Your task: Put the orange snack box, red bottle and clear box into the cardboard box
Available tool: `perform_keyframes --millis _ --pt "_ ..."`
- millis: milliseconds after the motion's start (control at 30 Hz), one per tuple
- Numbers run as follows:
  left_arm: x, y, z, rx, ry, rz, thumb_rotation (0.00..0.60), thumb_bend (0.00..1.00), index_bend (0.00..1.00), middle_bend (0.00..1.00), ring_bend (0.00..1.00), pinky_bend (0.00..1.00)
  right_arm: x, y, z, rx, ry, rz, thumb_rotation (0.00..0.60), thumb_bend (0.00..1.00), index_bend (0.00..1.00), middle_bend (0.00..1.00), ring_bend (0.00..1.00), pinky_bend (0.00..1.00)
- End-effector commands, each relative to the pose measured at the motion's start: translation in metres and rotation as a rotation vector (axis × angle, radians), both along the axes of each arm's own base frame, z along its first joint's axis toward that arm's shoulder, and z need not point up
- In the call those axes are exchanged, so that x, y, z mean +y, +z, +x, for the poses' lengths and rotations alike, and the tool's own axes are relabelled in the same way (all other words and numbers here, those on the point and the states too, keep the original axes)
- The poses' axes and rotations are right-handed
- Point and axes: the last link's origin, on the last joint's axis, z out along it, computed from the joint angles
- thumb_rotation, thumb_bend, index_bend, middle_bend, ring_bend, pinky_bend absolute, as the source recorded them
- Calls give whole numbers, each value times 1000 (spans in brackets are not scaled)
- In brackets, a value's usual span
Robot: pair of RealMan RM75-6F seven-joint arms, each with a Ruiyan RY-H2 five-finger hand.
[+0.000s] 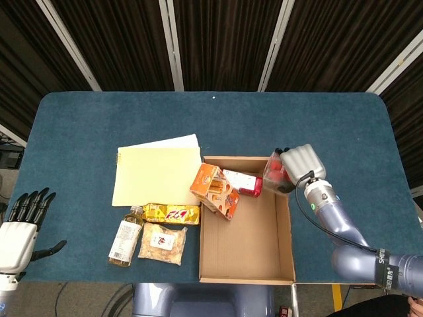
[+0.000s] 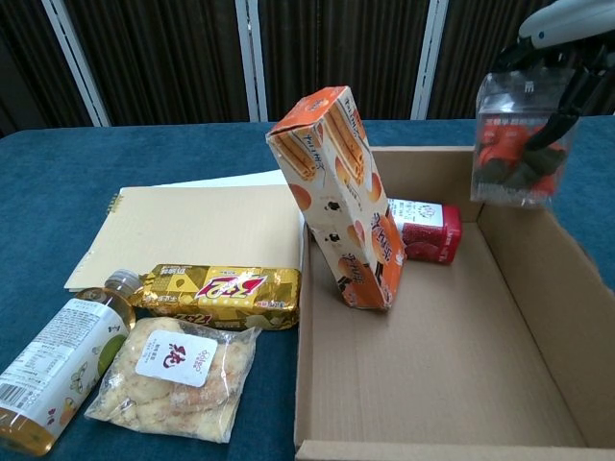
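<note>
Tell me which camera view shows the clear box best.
The chest view: the clear box hangs large above the cardboard box, its red and dark contents visible. In the head view it is small and partly hidden by the right hand.

The blue table (image 1: 92, 125) carries a cardboard box (image 1: 285, 218) near its front edge. Left of it lie a yellow folder (image 1: 157, 175), gold snack pack (image 1: 172, 213), tea bottle (image 1: 125, 236) and cracker bag (image 1: 162, 244).

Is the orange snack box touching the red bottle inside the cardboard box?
Cannot tell. In the chest view the orange snack box leans in front of the red bottle and hides where they meet; in the head view their edges overlap with no plain gap or contact.
</note>
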Motion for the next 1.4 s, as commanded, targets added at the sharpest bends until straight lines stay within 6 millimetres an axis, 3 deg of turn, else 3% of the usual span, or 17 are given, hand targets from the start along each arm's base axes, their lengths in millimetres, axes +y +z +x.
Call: perform_keyframes --millis 33,167,333,400,767,933,1233,1400 --pt "-1 1 0 -3 -5 0 535 17 0 0 0 0 7 2 6 -7 -25 12 600 36 29 150 454 638" --pt "-2 4 -1 -12 -10 3 540 18 0 0 0 0 16 5 9 8 -46 27 600 0 0 14 337 526" --pt "-5 7 0 -26 -23 6 536 18 0 0 0 0 27 9 18 15 -45 24 600 0 0 0 75 317" --pt "-6 9 -1 -31 -26 8 535 17 0 0 0 0 30 12 23 6 -35 14 600 0 0 0 14 251" --pt "-9 15 -5 -41 -27 25 536 18 0 0 0 0 32 30 40 -72 27 -69 600 0 0 0 0 24" --pt "-9 16 -8 -42 -8 30 535 18 0 0 0 0 22 43 40 -152 111 -149 600 0 0 0 0 0" --pt "-3 13 -11 -31 26 14 535 18 0 0 0 0 19 61 9 -337 234 -266 600 0 0 0 0 0" --pt "-1 11 -9 -25 23 8 538 16 0 0 0 0 40 70 -43 -401 252 -326 600 0 0 0 0 0"
